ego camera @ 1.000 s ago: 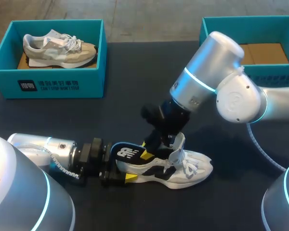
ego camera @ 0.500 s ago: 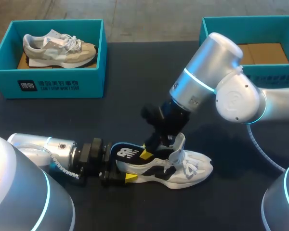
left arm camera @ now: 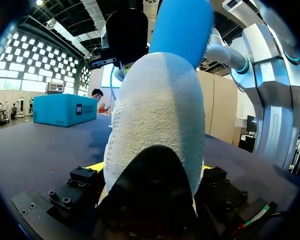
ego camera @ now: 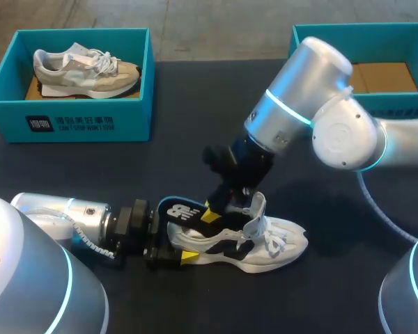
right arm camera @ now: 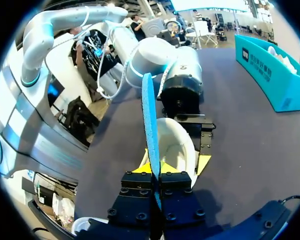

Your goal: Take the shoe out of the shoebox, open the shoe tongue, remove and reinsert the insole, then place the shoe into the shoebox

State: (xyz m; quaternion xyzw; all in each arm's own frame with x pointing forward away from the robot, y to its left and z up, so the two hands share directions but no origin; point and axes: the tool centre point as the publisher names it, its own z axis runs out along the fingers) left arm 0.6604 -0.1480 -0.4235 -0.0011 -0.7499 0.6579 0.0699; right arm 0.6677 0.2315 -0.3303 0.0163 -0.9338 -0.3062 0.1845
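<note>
Shoe (ego camera: 268, 245) stands on its sole near the front edge of the table (ego camera: 195, 146), heel clamped between the left gripper's (ego camera: 175, 245) jaws, while the right gripper (ego camera: 210, 213), jaws pinching the blue insole (ego camera: 181, 210), holds it partly out of the shoe.

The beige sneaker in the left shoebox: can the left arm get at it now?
Probably not yet: the left gripper is shut on the heel of the white sneaker, though the teal shoebox stands open.
</note>
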